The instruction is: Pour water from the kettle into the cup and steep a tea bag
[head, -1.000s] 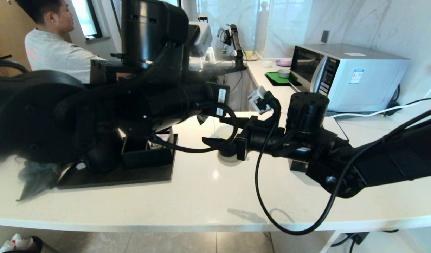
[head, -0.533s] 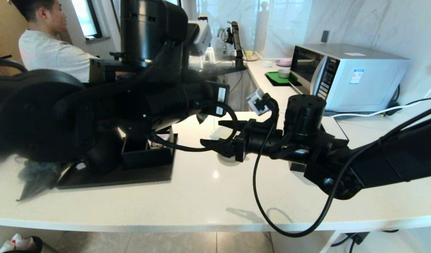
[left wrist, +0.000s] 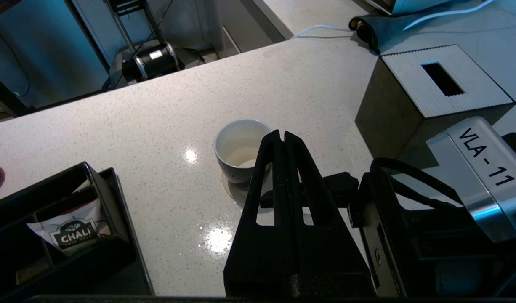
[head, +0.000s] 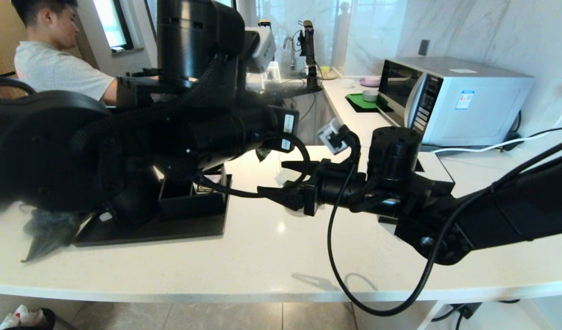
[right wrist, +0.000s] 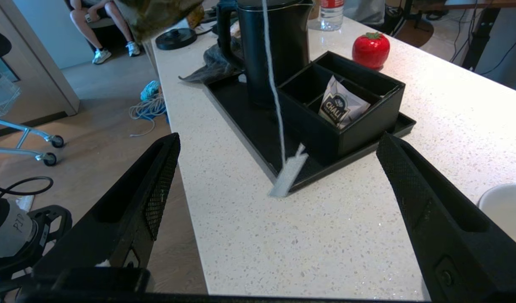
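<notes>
Right wrist view: tea bag (right wrist: pixel 288 174) dangles between wide-spread right claw (right wrist: pixel 279 155).

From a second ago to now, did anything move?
Only a little. The right tool, wide open beside the cup, slid slightly leftward in the head view. The man in the background shifted left too. The left tool stayed shut above the cup, and the kettle and sachet box kept their places.
</notes>
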Tool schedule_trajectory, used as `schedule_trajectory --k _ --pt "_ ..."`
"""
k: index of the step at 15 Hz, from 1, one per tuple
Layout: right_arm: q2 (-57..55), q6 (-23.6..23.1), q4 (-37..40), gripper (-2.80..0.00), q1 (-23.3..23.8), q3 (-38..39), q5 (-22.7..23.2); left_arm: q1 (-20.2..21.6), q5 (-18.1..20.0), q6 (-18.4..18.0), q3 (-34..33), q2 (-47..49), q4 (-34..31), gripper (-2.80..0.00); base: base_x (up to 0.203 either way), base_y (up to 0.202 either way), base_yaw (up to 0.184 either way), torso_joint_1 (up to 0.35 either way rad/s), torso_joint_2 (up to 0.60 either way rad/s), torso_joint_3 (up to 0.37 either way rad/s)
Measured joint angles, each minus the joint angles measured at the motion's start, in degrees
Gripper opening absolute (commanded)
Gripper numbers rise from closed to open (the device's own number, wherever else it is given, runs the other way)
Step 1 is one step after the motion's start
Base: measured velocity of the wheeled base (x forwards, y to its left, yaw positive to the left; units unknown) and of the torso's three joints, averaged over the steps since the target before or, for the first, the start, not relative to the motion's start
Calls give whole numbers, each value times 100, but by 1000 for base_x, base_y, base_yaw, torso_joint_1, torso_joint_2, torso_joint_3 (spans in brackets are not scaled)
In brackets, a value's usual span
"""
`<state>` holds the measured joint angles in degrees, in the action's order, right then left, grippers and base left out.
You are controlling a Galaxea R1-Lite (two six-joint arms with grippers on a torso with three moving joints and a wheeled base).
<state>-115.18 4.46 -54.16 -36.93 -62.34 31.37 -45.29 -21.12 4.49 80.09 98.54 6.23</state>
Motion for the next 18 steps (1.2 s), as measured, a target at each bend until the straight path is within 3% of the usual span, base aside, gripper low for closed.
schedule_trajectory --k 1,2,18 --pt "1 5 -66 0 2 50 -2 0 -1 -1 -2 0 0 -280 0 0 0 0 0 0" --pt "1 6 -107 -280 1 97 -2 -2 0 0 -2 0 -1 -280 0 0 0 0 0 0" --pt "13 8 -123 -280 -22 140 -12 -16 -2 13 -40 -2 -6 -280 0 0 0 0 0 0"
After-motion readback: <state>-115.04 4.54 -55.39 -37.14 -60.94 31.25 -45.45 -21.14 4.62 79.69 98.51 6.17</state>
